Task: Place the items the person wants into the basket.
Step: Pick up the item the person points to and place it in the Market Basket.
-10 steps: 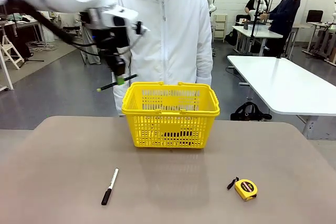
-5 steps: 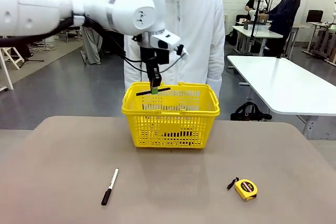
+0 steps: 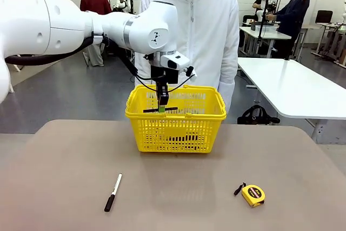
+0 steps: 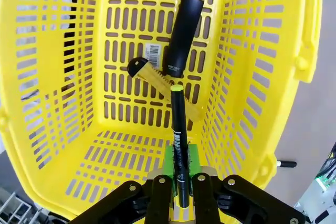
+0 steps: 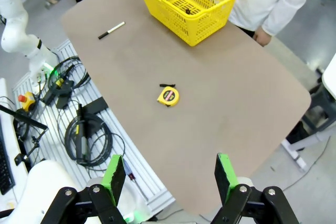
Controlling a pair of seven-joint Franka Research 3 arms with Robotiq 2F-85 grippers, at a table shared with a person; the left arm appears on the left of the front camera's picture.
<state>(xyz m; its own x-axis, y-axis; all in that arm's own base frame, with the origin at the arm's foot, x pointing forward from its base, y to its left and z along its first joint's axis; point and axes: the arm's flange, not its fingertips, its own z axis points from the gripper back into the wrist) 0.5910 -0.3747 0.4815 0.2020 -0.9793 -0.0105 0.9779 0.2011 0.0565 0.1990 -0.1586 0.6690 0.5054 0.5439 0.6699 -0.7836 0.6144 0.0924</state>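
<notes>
**Pen poised over the basket for release**

My left end effector (image 4: 180,184) is clamped on the pen (image 4: 178,135), held inside the basket (image 3: 175,114) at 12 o'clock so it drops beside the knife (image 4: 157,80). My right end effector (image 5: 168,177) stands apart, parked clear of the worktop (image 3: 178,187).
</notes>
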